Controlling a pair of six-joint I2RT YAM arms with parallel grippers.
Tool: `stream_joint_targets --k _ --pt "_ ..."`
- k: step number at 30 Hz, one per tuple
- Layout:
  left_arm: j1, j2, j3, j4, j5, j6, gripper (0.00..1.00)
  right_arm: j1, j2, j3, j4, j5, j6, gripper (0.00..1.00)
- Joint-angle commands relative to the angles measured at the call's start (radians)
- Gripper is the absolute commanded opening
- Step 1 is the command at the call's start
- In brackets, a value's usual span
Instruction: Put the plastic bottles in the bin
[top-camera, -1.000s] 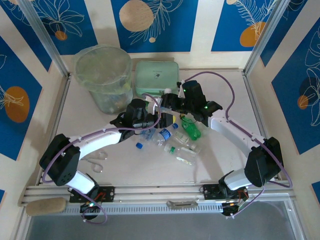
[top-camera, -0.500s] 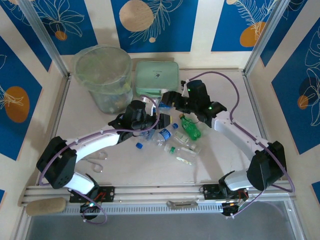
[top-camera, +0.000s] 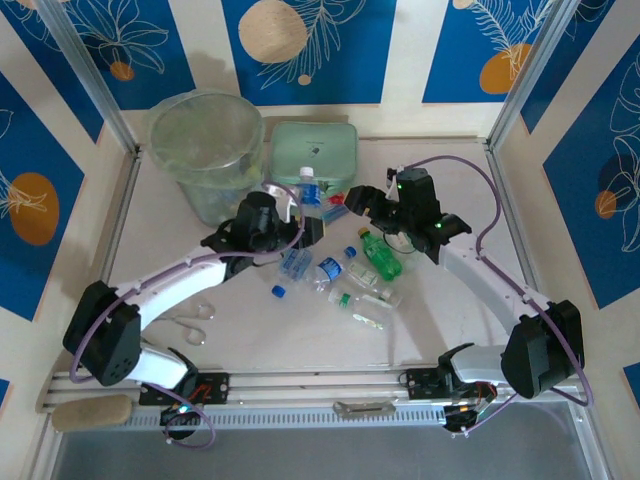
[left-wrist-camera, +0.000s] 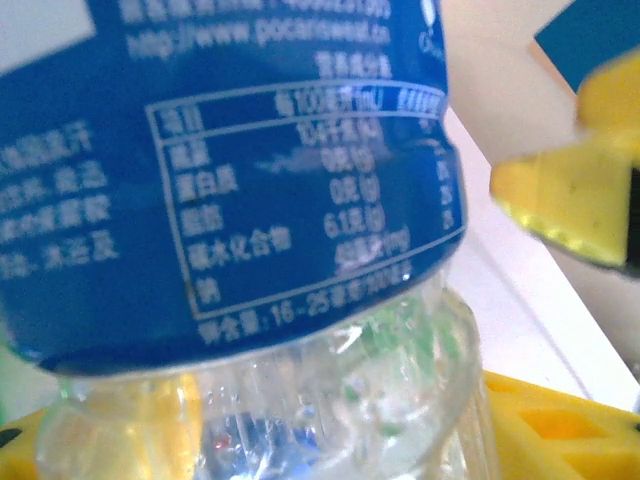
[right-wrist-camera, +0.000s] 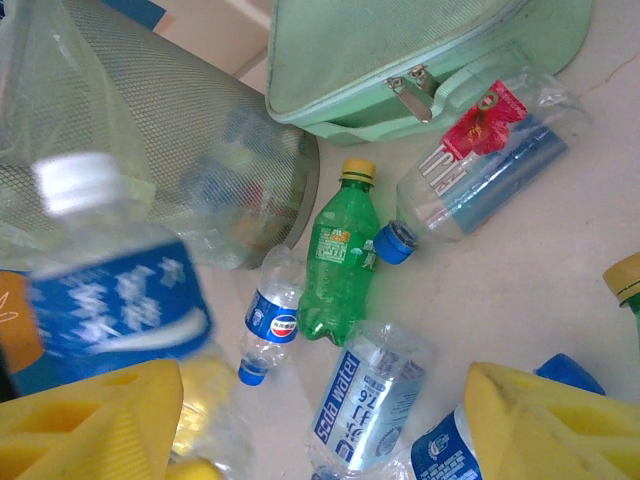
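Beside the round translucent bin (top-camera: 190, 175), the left gripper (top-camera: 305, 213) clamps a clear, crinkled, blue-labelled bottle (left-wrist-camera: 250, 180); the right gripper (right-wrist-camera: 320, 430) spreads yellow jaws apart.

Walls (top-camera: 310, 75): blue panels, white leaf outlines, orange discs, cream stripes between. Pale tabletop (top-camera: 260, 340). Aluminium corner posts (top-camera: 85, 75); metal rail (top-camera: 300, 383) along near edge.

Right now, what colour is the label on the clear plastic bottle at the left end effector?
Blue label with white print; clearest in the left wrist view.
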Motion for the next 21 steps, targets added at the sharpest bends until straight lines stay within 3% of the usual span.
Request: stream_joint_targets --k 1,10,21 --pt "0.048 -0.069 0.099 -0.05 -0.052 0.118 0.62 -0.003 -0.012 -0.013 0.014 -0.02 0.019 0.75" --pt "0.24 -0.088 0.302 -0.136 -0.134 0.319 0.62 0.003 -0.006 -0.019 0.009 -0.027 0.024 0.78" --pt "0.454 0.098 0.584 -0.257 -0.17 0.424 0.62 0.003 -0.096 -0.064 -0.05 0.024 0.005 0.82"
